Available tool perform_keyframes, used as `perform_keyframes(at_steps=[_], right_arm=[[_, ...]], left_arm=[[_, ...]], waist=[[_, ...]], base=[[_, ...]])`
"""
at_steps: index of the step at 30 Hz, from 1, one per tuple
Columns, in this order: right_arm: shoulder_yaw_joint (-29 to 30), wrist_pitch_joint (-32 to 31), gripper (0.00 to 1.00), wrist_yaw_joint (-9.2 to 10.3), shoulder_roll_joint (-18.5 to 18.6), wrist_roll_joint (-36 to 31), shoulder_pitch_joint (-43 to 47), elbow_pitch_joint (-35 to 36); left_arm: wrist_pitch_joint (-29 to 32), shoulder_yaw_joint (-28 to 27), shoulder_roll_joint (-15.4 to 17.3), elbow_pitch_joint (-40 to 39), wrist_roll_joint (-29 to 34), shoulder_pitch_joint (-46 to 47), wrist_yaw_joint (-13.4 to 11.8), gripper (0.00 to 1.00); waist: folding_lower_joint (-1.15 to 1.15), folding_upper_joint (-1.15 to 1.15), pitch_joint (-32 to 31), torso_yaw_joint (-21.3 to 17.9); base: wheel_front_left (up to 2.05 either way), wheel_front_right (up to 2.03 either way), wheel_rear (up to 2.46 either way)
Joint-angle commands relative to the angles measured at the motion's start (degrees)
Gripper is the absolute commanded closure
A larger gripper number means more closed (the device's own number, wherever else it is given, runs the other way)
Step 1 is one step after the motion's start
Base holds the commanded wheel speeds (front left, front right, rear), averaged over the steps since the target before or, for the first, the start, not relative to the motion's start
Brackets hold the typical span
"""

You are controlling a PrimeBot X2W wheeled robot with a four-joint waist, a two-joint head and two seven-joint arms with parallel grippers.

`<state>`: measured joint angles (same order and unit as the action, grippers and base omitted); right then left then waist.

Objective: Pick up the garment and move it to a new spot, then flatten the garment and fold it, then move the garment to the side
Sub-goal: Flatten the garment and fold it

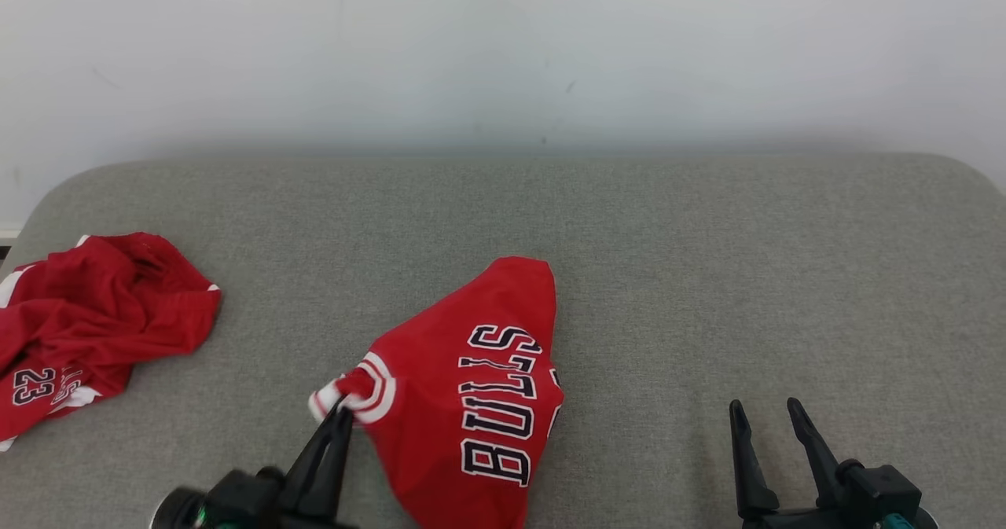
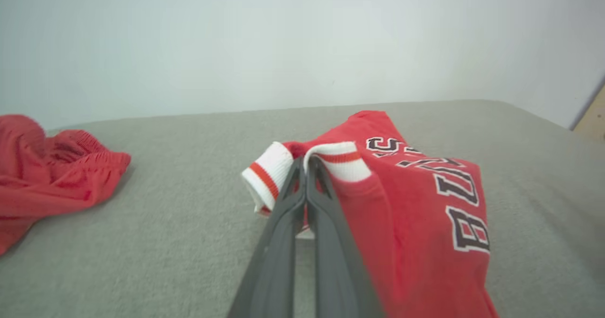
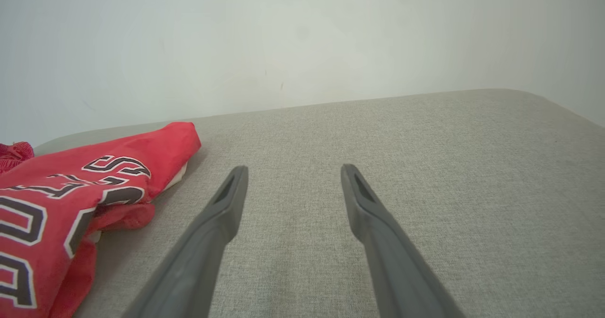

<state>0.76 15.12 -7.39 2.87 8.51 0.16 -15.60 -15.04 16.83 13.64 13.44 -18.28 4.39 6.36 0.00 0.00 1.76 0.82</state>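
Observation:
The garment (image 1: 471, 387) is a red jersey with dark, white-edged BULLS lettering and white-and-red trim, bunched near the front middle of the grey cushion. My left gripper (image 1: 343, 413) is shut on its white trimmed edge at the jersey's left corner; the left wrist view shows the garment (image 2: 416, 214) with that trim pinched at my left gripper (image 2: 305, 164). My right gripper (image 1: 764, 409) stands open over bare cushion to the right of the jersey, holding nothing. In the right wrist view my right gripper (image 3: 293, 169) has the garment (image 3: 71, 190) off to its left.
A second red garment (image 1: 86, 325) with a 23 on it lies crumpled at the cushion's left edge, seen too in the left wrist view (image 2: 52, 176). The grey cushion (image 1: 707, 262) stretches back to a white wall (image 1: 503, 49), with bare fabric on its right half.

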Motion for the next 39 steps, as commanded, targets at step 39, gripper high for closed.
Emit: perform_keyframes(at_steps=[39], right_arm=[[-0.44,0.05,0.00,-0.20,-0.01,3.33,-1.28,-1.24]], left_arm=[[4.68,30.68,4.71,2.67,-12.33,53.48,0.99,1.00]], waist=[[0.00,0.00,-0.09,-14.20]], base=[[0.00,0.00,0.00]])
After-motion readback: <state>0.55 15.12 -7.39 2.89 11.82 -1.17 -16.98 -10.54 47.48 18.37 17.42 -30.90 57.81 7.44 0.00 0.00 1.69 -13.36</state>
